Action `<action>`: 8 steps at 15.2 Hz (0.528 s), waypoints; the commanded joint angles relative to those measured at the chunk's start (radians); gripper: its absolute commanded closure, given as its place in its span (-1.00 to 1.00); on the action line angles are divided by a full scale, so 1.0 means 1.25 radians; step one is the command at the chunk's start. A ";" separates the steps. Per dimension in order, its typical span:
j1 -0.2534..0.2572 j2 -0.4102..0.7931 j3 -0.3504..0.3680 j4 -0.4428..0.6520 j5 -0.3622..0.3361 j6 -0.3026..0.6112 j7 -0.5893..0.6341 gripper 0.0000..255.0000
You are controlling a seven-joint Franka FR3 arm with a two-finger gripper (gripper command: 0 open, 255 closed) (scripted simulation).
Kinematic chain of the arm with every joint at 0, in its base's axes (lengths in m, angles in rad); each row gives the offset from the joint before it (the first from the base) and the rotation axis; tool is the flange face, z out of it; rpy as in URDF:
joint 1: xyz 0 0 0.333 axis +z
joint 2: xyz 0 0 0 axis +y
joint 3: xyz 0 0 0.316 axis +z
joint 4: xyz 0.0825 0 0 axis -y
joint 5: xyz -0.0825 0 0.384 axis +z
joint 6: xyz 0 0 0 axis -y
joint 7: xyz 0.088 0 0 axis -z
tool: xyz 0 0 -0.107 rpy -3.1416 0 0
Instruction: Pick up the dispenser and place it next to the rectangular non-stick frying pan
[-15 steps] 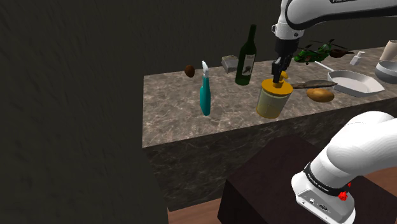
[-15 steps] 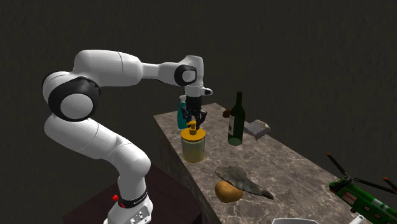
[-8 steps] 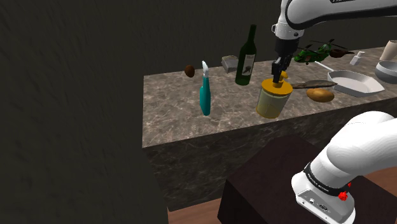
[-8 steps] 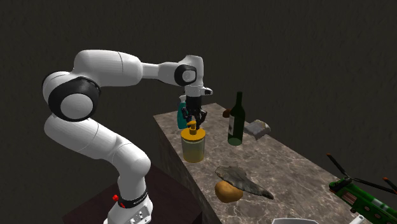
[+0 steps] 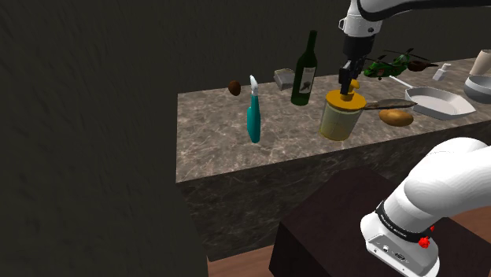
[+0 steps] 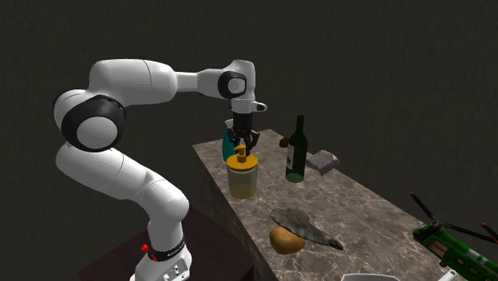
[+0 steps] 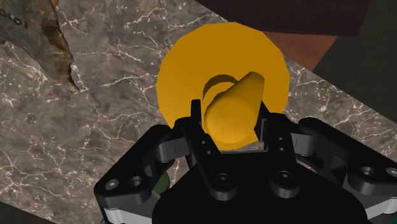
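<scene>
In the shoulder view, the marbled brown bench (image 5: 228, 153) carries, from the left, a teal spray bottle (image 5: 253, 120) standing upright near the front edge, then a dark green wine bottle (image 5: 304, 72) farther back. Next comes the dispenser (image 5: 340, 120), a pale yellowish jar with an orange lid and pump. The black pincer (image 5: 348, 88) comes down on it from straight above, clamped on the pump head. Compared with a second ago, the arm has risen a little and taken the dispenser with it: the jar now sits higher in the shoulder view, its base lifted just off the bench near the front edge, and it hangs upright. The second exterior view shows the same small rise of the pincer (image 6: 242, 150) and the dispenser (image 6: 242, 179). In the wrist view the two fingers of the pincer (image 7: 230, 127) press the orange pump nozzle from both sides above the round lid of the dispenser (image 7: 191, 70). To the shoulder view's right lie a golden-brown lump (image 5: 396, 117) and then the white rectangular pan (image 5: 452, 105), well apart from the dispenser.
</scene>
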 commanded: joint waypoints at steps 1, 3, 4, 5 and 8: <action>0.000 0.002 0.000 0.023 0.000 -0.021 -0.003 1.00; 0.000 0.005 0.001 0.047 0.001 -0.042 -0.005 1.00; 0.000 0.006 0.002 0.059 0.002 -0.052 -0.005 1.00; 0.001 0.008 0.003 0.071 0.003 -0.063 -0.006 1.00; 0.001 0.014 0.004 0.108 0.004 -0.093 -0.009 1.00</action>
